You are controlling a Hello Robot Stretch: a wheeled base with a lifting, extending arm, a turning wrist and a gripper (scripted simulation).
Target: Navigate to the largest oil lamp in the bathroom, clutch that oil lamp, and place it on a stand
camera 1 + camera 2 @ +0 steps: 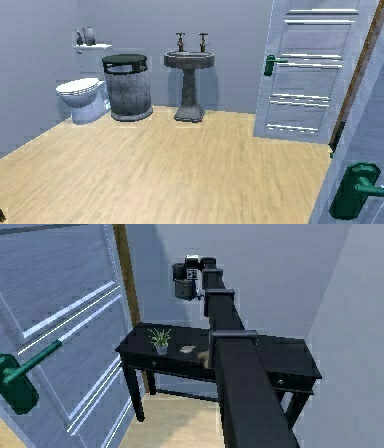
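Note:
Two small dark, bottle-like shapes stand on the white toilet's tank at the forward view's far left; I cannot say that they are oil lamps. In the arm side view the dark arm bar rises from the bottom edge to the gripper, which sits high against the blue-grey wall. I cannot make out its fingers, so I cannot tell whether it holds anything. Below the arm stands a black side table with a small potted plant and a small pale object.
A grey barrel-shaped bin with a dark lid stands between the toilet and a dark pedestal sink. A pale door with a green handle stands at the right, and another door's edge is close by. Wooden floor lies ahead. A pale door flanks the table.

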